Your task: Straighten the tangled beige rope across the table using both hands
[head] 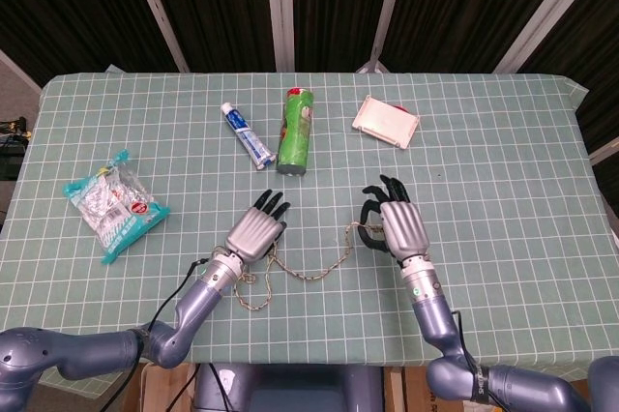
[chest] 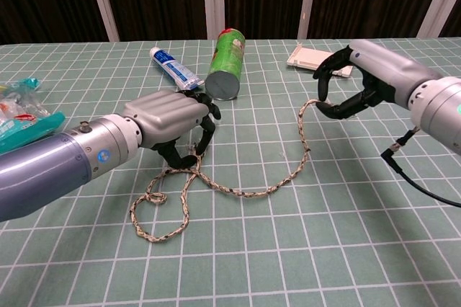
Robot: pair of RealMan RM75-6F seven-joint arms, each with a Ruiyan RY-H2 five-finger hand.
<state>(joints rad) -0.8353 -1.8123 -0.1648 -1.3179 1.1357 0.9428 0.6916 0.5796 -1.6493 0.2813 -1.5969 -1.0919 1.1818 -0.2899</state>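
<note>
Nearest the robot, we see the beige rope (chest: 216, 183) lying on the green checked tablecloth (head: 503, 141). Its near end forms a loose loop at front-left, approx. below the left forearm. From there it crosses itself under the left hand, sags toward centre, then rises to the right hand.

Left hand (chest: 169, 121): palm down over the rope crossing, fingers curled downward w/ dark fingertips (chest: 189, 158) at the rope. The chest view suggests a pinch on the rope; we cannot confirm full contact.

Right hand (chest: 358, 80): raised above the cloth, thumb and fingers curved into a C-shape. The rope end meets the fingertips at the hand's inner side, and the strand lifts off the table toward it, so we read it as pinching the rope end. Remaining fingers are apart.

Mid-table, behind the left hand: green chip can (head: 295, 131) on its side, closed grey end toward the robot. Just left of it, a toothpaste tube (head: 246, 135), lying flat, near but not touching.

Far right of the can: white tray (head: 385, 121), flat on the cloth. At left edge, well apart: snack bag (head: 114, 204).
</note>
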